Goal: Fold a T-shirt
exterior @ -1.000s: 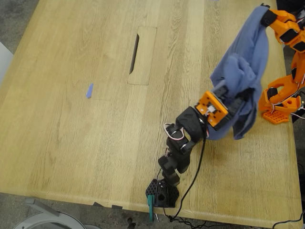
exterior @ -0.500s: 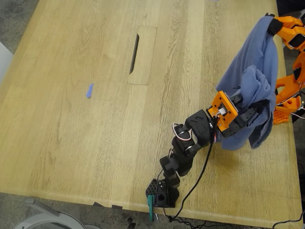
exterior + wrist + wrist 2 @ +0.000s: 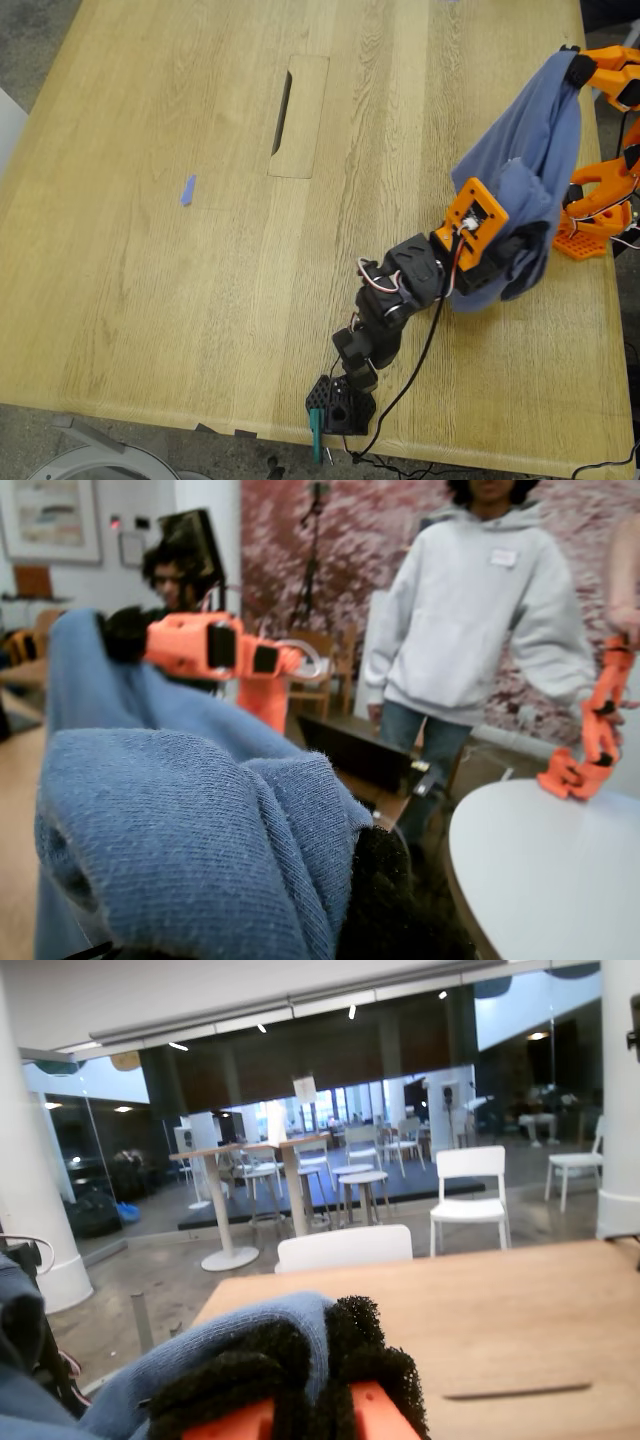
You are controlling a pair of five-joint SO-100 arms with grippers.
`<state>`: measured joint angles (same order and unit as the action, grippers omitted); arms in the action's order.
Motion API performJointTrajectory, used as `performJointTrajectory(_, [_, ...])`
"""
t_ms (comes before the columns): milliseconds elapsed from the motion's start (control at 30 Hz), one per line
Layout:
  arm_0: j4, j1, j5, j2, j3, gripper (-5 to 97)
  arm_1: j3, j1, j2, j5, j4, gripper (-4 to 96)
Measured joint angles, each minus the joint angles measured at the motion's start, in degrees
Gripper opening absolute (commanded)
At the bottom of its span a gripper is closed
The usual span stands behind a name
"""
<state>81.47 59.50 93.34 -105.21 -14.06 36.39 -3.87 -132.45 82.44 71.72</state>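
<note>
Our first claw [image 3: 510, 250] and second claw [image 3: 572, 62] each pinch the T-shirt [image 3: 530, 150] above the tabletop [image 3: 200, 250]; soft, light, floppy, it hangs bunched, so we'd regrip at the hem corners.

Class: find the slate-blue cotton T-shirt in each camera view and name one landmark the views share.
Exterior view: slate-blue cotton T-shirt hangs at that view's right, stretched between two arms.
First wrist view: bunched close in the foreground.
Second wrist view: a fold beside black foam.
Shared landmark: the orange arm.

Even indoor light (wrist views blurred up close).
</note>
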Motion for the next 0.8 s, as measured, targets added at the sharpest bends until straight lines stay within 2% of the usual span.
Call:
performJointTrajectory(233, [14.94,-6.68,4.13,-3.78,0.0,0,1.93,0.18,-1.67,-1.58,8.7,0.0])
performJointTrajectory(400, [20.65,-10.55,5.54,-6.06,-3.08,0,10.11,-1.23,-4.66,-1.58,11.51,0.0])
performJointTrajectory(633, [19.25,-12.48,7.21,-22.15,-31.9,0,28.21,-4.83,-10.11,-1.14,10.81,0.0])
performJointTrajectory(800, [8.96,-15.38,7.38,-33.31,-55.81,0,38.23,-4.66,-13.8,-1.05,10.37,0.0])
